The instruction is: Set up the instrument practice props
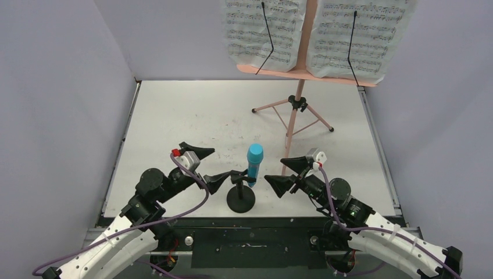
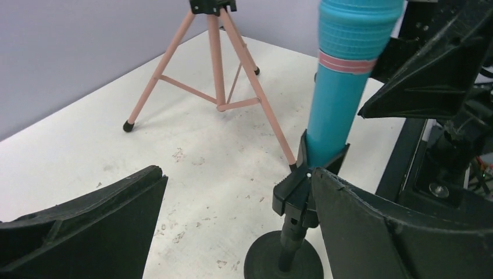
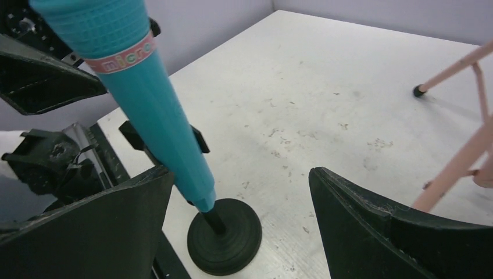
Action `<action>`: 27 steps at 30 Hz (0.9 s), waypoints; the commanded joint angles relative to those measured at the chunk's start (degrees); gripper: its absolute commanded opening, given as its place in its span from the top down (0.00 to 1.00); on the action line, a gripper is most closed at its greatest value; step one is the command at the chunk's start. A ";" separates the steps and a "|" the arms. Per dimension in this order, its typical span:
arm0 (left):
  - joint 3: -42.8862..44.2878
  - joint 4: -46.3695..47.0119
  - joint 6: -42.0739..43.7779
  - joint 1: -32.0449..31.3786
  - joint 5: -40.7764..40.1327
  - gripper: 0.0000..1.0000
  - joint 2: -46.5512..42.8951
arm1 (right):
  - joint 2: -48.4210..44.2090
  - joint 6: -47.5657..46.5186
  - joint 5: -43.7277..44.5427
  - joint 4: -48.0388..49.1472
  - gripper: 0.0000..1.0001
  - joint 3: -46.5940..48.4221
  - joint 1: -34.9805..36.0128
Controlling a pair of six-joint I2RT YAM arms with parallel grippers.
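Black round-based mic stand (image 1: 240, 200), lower centre of the top view, holds the bright blue plastic microphone (image 1: 254, 163) in its clip. The left gripper (image 1: 223, 163) and right gripper (image 1: 274, 168) flank it, jaws apart, holding nothing.

Judgement: draw each arm out sideways, clear of the clip; the light base could tip.

Mic axis near-vertical, head up, slight lean. Pink perforated music stand (image 1: 300, 73) with white sheet-music pages (image 1: 264, 29), upper right.

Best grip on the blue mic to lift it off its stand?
Pinch the microphone on its smooth shaft, between the pink band and the clip, coming in level from the side. It stands nearly upright and narrows downward, so the wider head above should stop the fingers slipping on a lift. The open right gripper faces it there.
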 commanded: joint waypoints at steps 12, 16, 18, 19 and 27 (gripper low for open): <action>0.16 12.87 -12.07 -0.04 -23.02 0.04 9.45 | 4.40 0.66 21.32 -9.61 0.10 6.56 -1.26; 2.98 14.15 -9.81 0.18 -25.72 0.04 14.64 | 7.42 0.24 16.87 -9.18 0.10 8.16 -4.67; 4.22 14.56 -8.68 0.59 -26.09 0.04 16.91 | 8.73 0.42 12.50 -8.74 0.10 8.56 -8.09; 4.90 14.55 -8.57 0.91 -26.52 0.04 18.12 | 9.29 0.78 10.09 -8.56 0.10 8.65 -10.31; 5.99 18.10 -12.84 10.79 -20.18 0.04 25.37 | 14.91 4.58 -6.68 -2.87 0.10 8.18 -27.75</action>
